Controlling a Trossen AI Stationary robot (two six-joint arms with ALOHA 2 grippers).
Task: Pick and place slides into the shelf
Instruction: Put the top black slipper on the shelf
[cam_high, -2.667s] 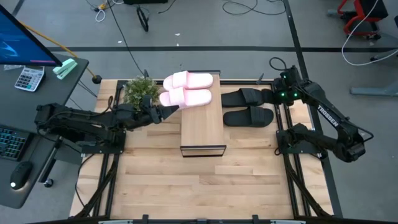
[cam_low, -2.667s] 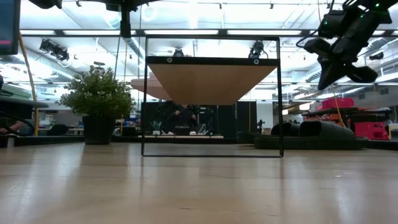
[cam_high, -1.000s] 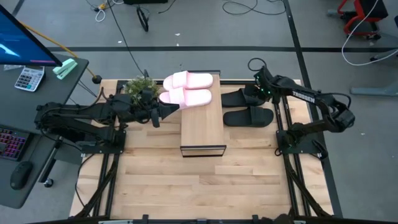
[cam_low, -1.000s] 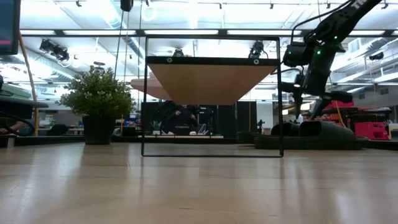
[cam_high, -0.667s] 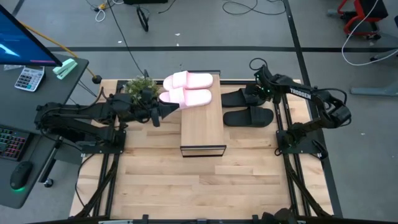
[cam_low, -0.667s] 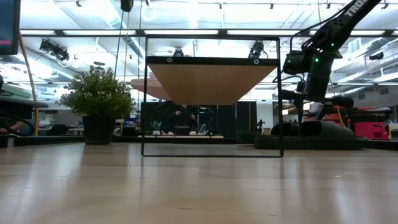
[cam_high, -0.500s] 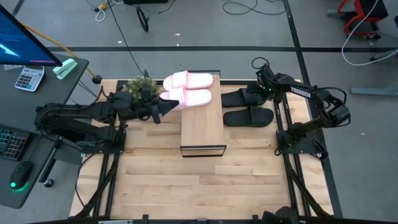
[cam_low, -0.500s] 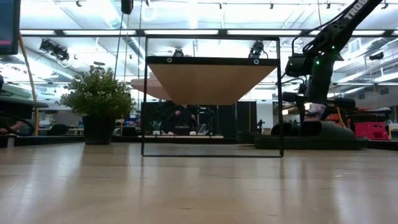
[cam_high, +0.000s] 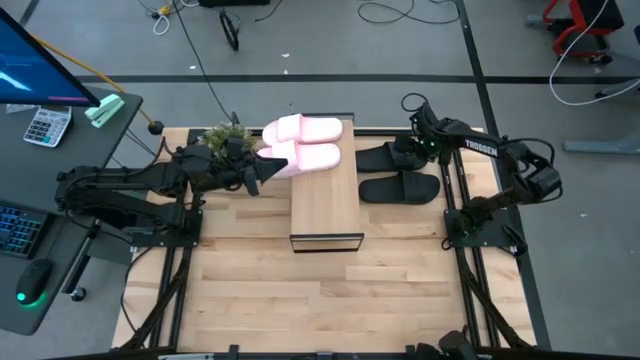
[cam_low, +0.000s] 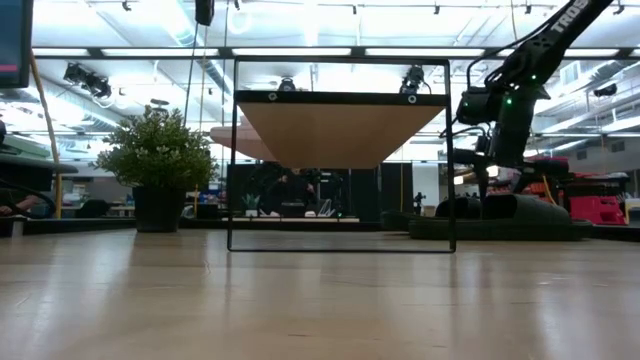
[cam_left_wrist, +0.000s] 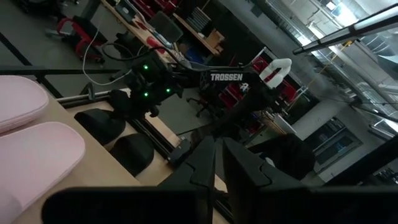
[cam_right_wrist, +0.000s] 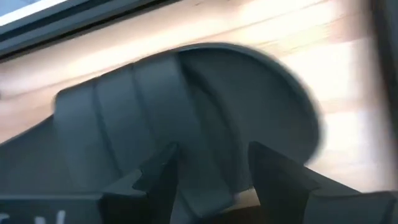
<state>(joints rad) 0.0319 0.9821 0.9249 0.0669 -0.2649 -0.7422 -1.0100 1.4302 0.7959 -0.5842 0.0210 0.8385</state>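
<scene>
Since 2.7 s ago the right arm has swung from the table's right edge in over the black slides, and the left gripper has drawn back a little from the pink pair.

High view: the pink slides (cam_high: 300, 143) lie side by side on the far end of the shelf (cam_high: 325, 195). The black slides (cam_high: 400, 172) lie on the tabletop (cam_high: 330, 290) at 3 o'clock of the shelf, long axes running left to right, heels toward the shelf. The right gripper (cam_high: 418, 150) sits over the far black slide (cam_high: 390, 156); the near one (cam_high: 398, 188) lies just at its 6 o'clock. The left gripper (cam_high: 268, 168) points along 3 o'clock at the pink pair's toe end, beside a plant (cam_high: 225, 142). The right arm is clearly nearer the black pair.

Low view: the right gripper (cam_low: 490, 165) hangs just above the black slide (cam_low: 520, 215), not touching, which the overhead picture cannot settle.

Left wrist view: the left gripper's (cam_left_wrist: 217, 163) fingers meet, clenched on nothing, pink slides (cam_left_wrist: 28, 146) off to one side.

Right wrist view: the right gripper (cam_right_wrist: 214, 171) is spread, its fingers straddling the strap of the black slide (cam_right_wrist: 186, 106) close below; the grasp looks not yet made.
</scene>
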